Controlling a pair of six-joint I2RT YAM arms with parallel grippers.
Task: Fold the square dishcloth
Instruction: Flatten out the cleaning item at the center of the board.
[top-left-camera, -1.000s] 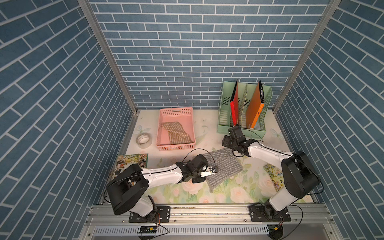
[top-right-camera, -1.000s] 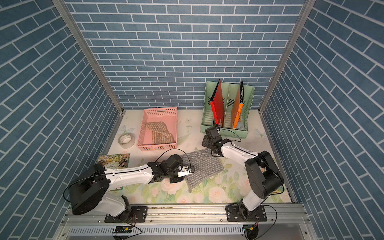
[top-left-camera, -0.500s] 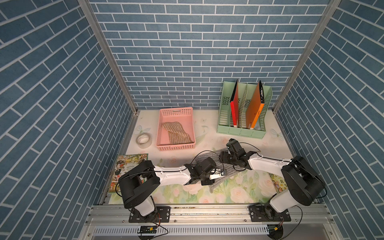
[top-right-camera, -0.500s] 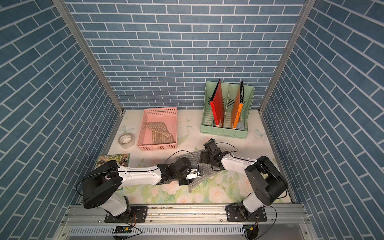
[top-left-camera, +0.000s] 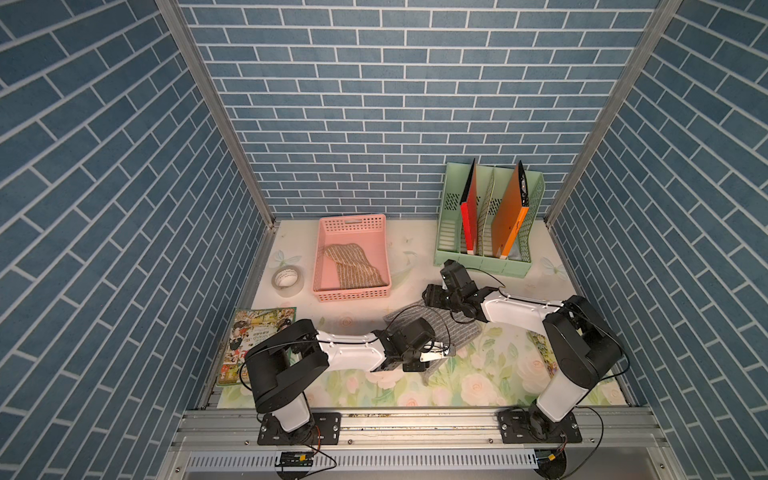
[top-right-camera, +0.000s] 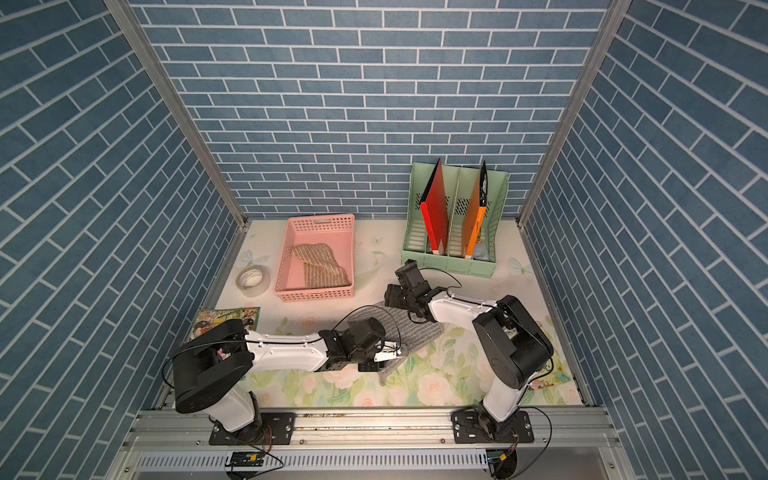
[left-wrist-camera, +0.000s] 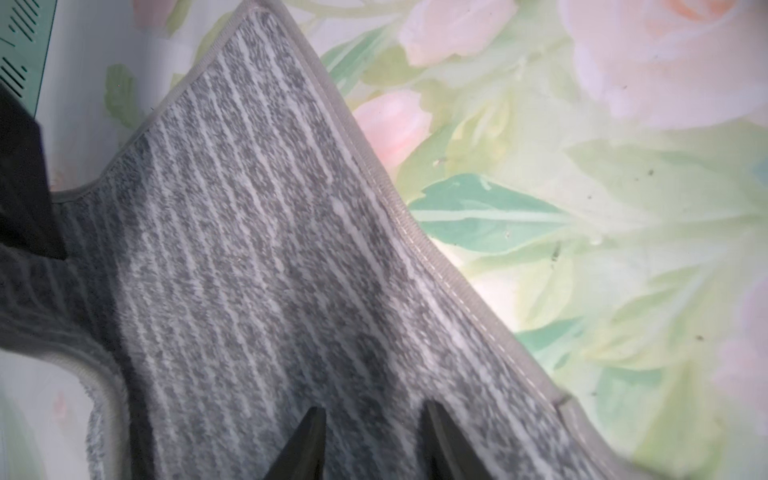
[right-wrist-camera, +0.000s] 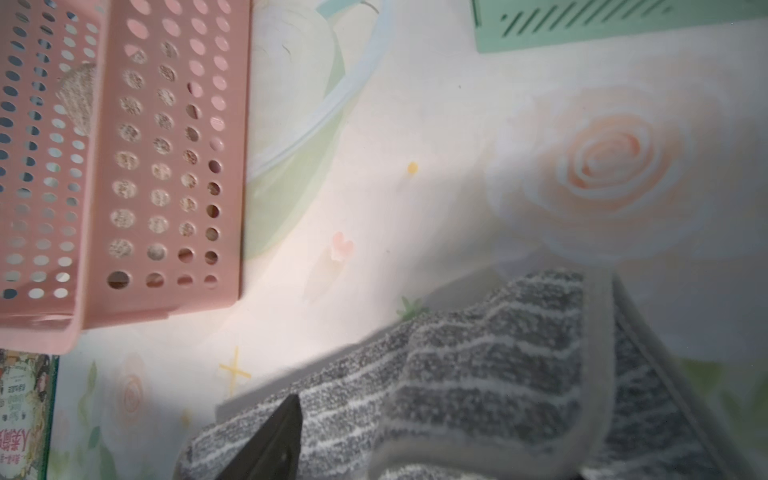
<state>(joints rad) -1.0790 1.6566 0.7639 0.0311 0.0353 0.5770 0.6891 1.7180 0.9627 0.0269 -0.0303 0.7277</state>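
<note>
Left gripper (left-wrist-camera: 372, 440) and right gripper (top-left-camera: 429, 297) at the grey dishcloth (top-left-camera: 461, 332).
We see the left gripper's fingertips (left-wrist-camera: 309, 440) apart over the cloth, yet cannot tell whether they pinch it. The dishcloth lies partly doubled on the bench (top-left-camera: 415, 270), nearer than the pink basket (top-left-camera: 353, 295). At its far edge the right gripper shows one finger (right-wrist-camera: 270, 436) beside a raised fold; its hold we cannot tell.
</note>
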